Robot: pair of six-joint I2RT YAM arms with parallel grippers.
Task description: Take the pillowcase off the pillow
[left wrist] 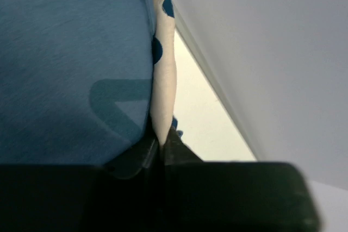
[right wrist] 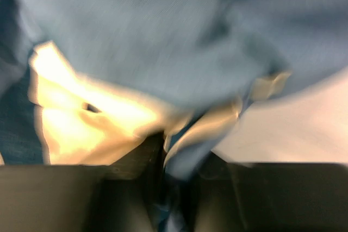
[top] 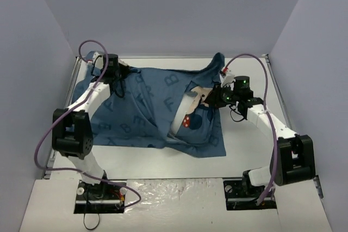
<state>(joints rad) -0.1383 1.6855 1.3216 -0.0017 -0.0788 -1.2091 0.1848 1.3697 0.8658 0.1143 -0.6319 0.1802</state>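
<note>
Pale walls (top: 163, 9) box in my white table (top: 244, 150). The pillowcase (top: 136, 112) sprawls between both claws. The pillow (top: 184, 113) peeks out white just beside the right gripper (right wrist: 175, 158), which is clamped on bunched cloth. The left gripper (left wrist: 162, 146) is clenched on the pillowcase's cream-printed edge.

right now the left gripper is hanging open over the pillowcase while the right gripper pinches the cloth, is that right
Not quite. The left gripper is not open: the left wrist view shows it shut on a fold of the pillowcase, at its cream edge. The right gripper does pinch the cloth, as you said.
</note>
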